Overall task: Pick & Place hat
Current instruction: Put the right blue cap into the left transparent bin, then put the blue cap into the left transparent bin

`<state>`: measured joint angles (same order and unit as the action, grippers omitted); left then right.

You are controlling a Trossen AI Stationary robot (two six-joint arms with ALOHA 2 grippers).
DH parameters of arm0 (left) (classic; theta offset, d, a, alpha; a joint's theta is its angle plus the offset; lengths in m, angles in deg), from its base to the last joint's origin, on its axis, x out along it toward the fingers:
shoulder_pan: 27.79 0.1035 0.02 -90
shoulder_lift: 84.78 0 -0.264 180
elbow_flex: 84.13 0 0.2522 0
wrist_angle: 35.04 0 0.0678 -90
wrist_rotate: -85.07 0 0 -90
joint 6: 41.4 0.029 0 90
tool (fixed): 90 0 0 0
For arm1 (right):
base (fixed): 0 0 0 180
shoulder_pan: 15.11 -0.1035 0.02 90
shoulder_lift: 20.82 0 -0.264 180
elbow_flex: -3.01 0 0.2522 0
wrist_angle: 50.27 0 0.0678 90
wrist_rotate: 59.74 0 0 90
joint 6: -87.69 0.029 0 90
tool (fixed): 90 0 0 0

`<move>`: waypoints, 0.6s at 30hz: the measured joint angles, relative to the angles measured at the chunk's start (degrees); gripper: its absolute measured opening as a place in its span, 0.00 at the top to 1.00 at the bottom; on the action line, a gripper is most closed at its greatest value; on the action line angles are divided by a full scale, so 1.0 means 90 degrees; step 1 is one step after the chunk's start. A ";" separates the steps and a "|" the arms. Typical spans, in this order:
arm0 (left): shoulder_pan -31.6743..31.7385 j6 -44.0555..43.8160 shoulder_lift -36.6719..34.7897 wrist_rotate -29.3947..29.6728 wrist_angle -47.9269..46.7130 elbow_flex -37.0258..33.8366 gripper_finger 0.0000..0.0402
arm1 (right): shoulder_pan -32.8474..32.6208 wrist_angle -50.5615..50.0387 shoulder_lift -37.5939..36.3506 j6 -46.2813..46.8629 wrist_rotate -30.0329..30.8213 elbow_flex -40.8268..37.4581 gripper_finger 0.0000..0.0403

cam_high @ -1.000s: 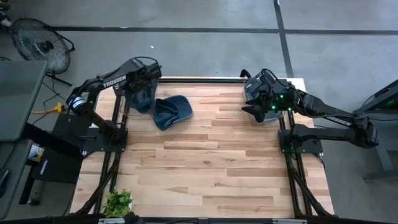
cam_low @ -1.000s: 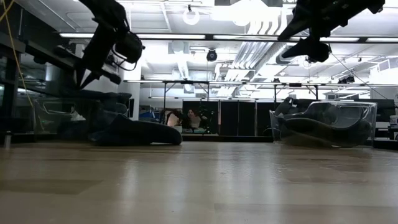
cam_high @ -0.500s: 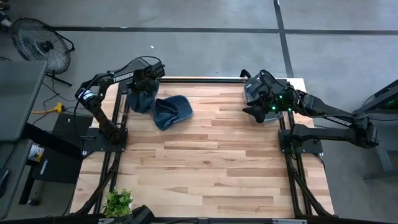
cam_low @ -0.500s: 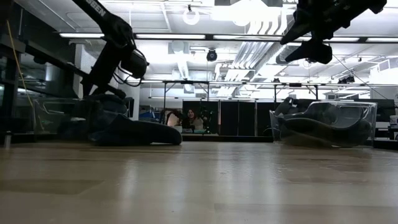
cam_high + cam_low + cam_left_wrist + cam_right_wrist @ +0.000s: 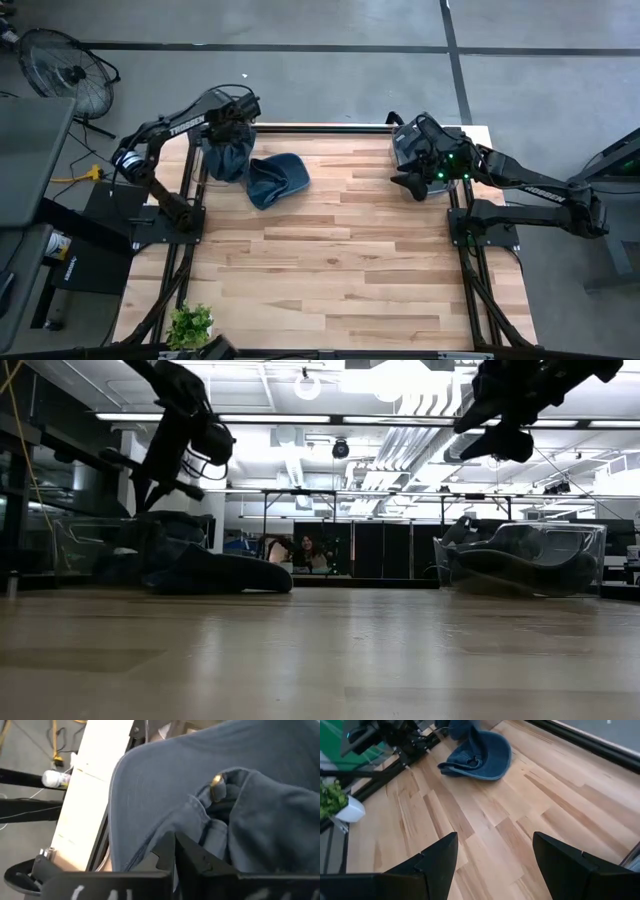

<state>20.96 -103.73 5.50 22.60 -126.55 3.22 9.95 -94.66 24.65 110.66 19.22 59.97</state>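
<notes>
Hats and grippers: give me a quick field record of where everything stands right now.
hat on table: blue denim cap lying on the wooden table, far left area
second hat: denim cap in the clear bin at the far left corner
left gripper: shut, empty, above the denim cap in the bin
right gripper: open, empty, above the table's far right
right bin: clear bin holding dark hats

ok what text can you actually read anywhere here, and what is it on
"TROSSEN", white letters along the left arm in the high view.
White lettering along the right arm: also "TROSSEN".
White marks at the edge of the left wrist view: cut off, unreadable.
Nothing readable on the hat.
</notes>
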 joint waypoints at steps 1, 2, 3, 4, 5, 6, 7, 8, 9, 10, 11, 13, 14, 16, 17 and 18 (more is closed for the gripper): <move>0.0000 0.0106 -0.0061 -0.0062 -0.0009 0.0000 0.97 | 0.0002 0.0008 0.0000 -0.0127 -0.0025 -0.0001 0.38; 0.0000 0.0210 -0.0132 -0.0135 -0.0023 0.0000 0.95 | 0.0002 0.0026 0.0000 -0.0243 -0.0074 0.0000 0.38; 0.0000 0.0284 -0.0230 -0.0216 -0.0023 0.0000 0.93 | 0.0002 0.0063 0.0000 -0.0340 -0.0134 0.0000 0.38; -0.0002 0.0382 -0.0338 -0.0321 -0.0005 0.0000 0.91 | 0.0002 0.0103 0.0000 -0.0423 -0.0183 0.0000 0.38; -0.0007 0.0514 -0.0448 -0.0454 0.0032 0.0000 0.88 | 0.0001 0.0153 0.0000 -0.0513 -0.0239 -0.0001 0.38; -0.0052 0.0630 -0.0546 -0.0547 0.0062 0.0000 0.85 | 0.0001 0.0228 0.0000 -0.0624 -0.0287 -0.0001 0.38; -0.0120 0.0767 -0.0643 -0.0606 0.0118 0.0000 0.82 | 0.0000 0.0314 0.0000 -0.0759 -0.0321 0.0000 0.38; -0.0224 0.0913 -0.0735 -0.0691 0.0238 0.0000 0.78 | 0.0002 0.0388 0.0000 -0.0926 -0.0331 0.0000 0.38; -0.0347 0.1047 -0.0834 -0.0744 0.0370 0.0000 0.75 | 0.0000 0.0438 0.0002 -0.1131 -0.0328 0.0000 0.38; -0.0483 0.1189 -0.0932 -0.0813 0.0481 0.0000 0.71 | 0.0002 0.0494 0.0026 -0.1347 -0.0326 0.0000 0.38; -0.0632 0.1426 -0.1023 -0.0931 0.0637 0.0000 0.68 | 0.0002 0.0544 0.0037 -0.1551 -0.0328 0.0000 0.38; -0.0922 0.1958 -0.1211 -0.1221 0.1030 0.0000 0.61 | 0.0000 0.0562 0.0066 -0.1874 -0.0268 0.0000 0.38; -0.1094 0.2151 -0.1302 -0.1374 0.1162 0.0000 0.58 | 0.0000 0.0585 0.0073 -0.1948 -0.0229 0.0000 0.38; -0.1518 0.2464 -0.1412 -0.1724 0.1491 0.0003 0.53 | 0.0001 0.0580 0.0091 -0.2040 -0.0136 0.0000 0.38; -0.1750 0.2560 -0.1418 -0.1840 0.1650 0.0005 0.52 | 0.0000 0.0583 0.0095 -0.2055 -0.0134 0.0000 0.38; -0.1993 0.2615 -0.1403 -0.1889 0.1754 0.0005 0.51 | 0.0002 0.0585 0.0101 -0.2059 -0.0134 0.0000 0.38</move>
<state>3.02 -80.19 -7.12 5.60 -110.76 3.26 9.97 -89.39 25.56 92.14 18.01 59.97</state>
